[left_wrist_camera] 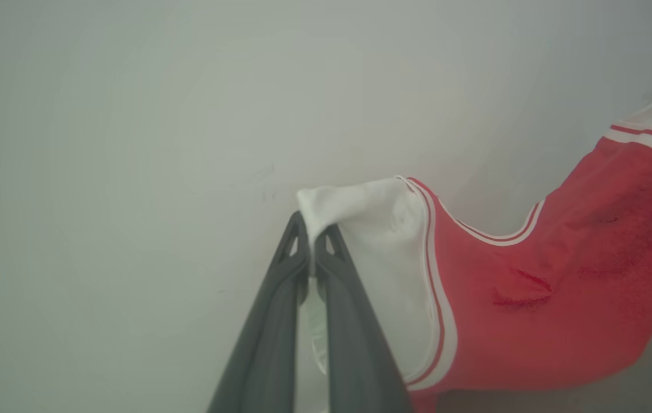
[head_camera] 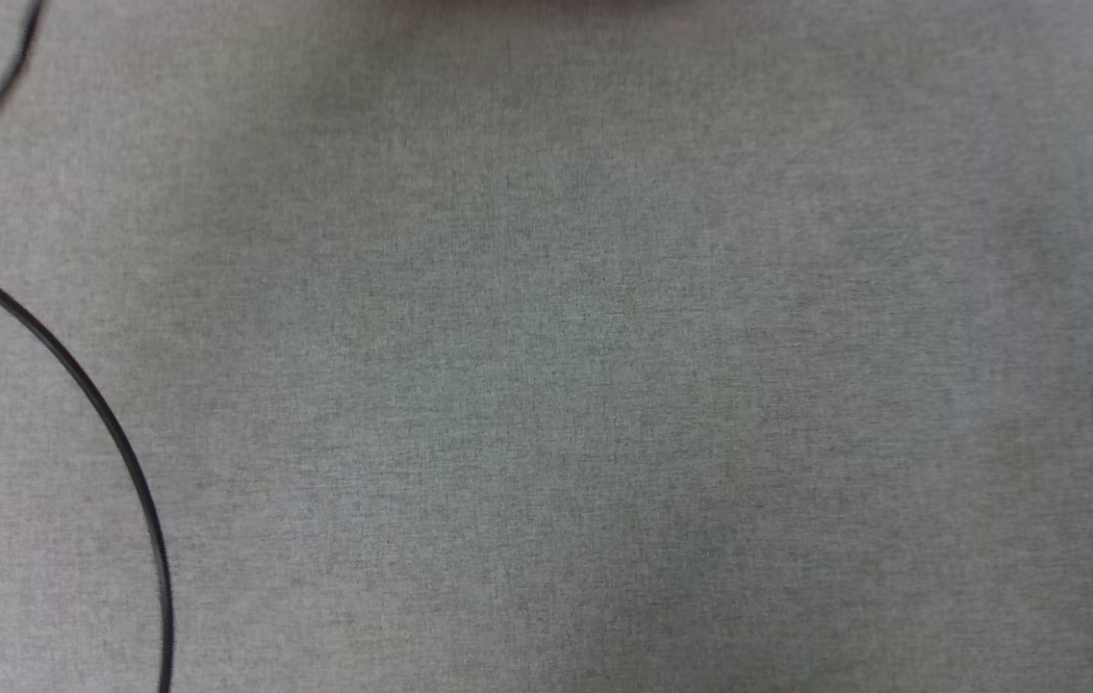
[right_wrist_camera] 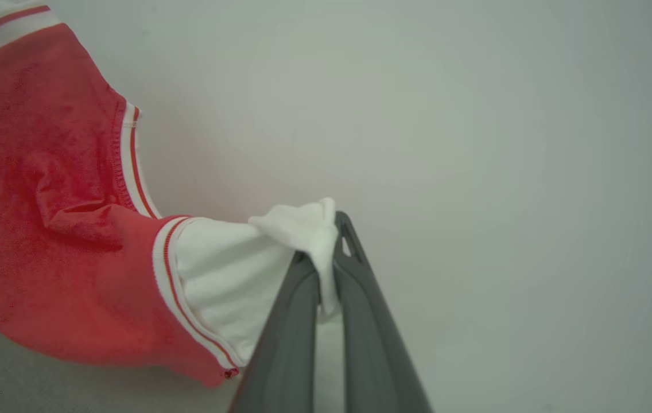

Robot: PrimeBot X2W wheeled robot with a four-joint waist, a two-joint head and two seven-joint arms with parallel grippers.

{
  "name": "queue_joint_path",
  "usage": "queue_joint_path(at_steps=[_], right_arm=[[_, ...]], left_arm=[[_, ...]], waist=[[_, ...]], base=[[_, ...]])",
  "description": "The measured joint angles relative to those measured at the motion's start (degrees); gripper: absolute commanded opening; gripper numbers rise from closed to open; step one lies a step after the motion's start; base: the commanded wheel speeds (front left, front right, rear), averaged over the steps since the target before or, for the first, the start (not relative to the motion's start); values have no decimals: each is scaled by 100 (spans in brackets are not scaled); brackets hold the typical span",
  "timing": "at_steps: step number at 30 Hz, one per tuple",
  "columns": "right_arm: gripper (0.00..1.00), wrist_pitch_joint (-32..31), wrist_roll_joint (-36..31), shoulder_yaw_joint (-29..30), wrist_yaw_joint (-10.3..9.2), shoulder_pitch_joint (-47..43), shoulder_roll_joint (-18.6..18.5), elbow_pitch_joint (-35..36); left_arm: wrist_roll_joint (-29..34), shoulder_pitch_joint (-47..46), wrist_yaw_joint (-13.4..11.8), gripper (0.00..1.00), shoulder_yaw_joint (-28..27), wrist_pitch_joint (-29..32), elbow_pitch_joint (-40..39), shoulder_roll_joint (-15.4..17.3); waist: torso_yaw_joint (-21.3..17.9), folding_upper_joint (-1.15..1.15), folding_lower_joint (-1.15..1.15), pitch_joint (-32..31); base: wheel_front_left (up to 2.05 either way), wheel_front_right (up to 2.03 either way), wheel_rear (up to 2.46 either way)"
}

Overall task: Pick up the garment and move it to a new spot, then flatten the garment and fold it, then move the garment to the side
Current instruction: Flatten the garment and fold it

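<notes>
Garment: red jersey with white sleeves, held by both grippers, one sleeve in each.

Head view: grey woven cloth surface, flat. A black cable curves down the left side of it.

Left wrist view: left gripper has its two dark fingers pressed together, pinching the edge of a white sleeve. From that sleeve the red body of the garment runs off to the right of the view, sagging, with red-and-white striped trim along the sleeve seam and the neckline. A pale plain background lies behind; I cannot tell whether the cloth touches it.

Right wrist view: right gripper is likewise clamped tight, with a bunched fold of the other white sleeve nipped between its fingers. The red body hangs to the left of this view, creased near the sleeve seam. The lettering is hidden from both wrist views.
</notes>
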State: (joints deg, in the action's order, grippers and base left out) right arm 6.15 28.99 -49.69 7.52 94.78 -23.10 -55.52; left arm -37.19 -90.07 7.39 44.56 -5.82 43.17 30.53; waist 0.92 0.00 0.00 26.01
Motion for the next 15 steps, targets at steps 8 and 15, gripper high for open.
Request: queue_joint_path(at_steps=[8, 15], right_arm=[[0, 455, 583, -622, 0, -1600, 7, 177], [0, 644, 1007, -1266, 0, -3104, -376, 720]], left_arm=[[-466, 2052, -145, 0, 130, -503, -499, 223], [-999, 4339, -754, 0, 54, -756, -1271, 550]], waist=[[-65, 0, 0, -471], [-136, 0, 0, -1001]], base=[[0, 0, 0], [0, 0, 0]])
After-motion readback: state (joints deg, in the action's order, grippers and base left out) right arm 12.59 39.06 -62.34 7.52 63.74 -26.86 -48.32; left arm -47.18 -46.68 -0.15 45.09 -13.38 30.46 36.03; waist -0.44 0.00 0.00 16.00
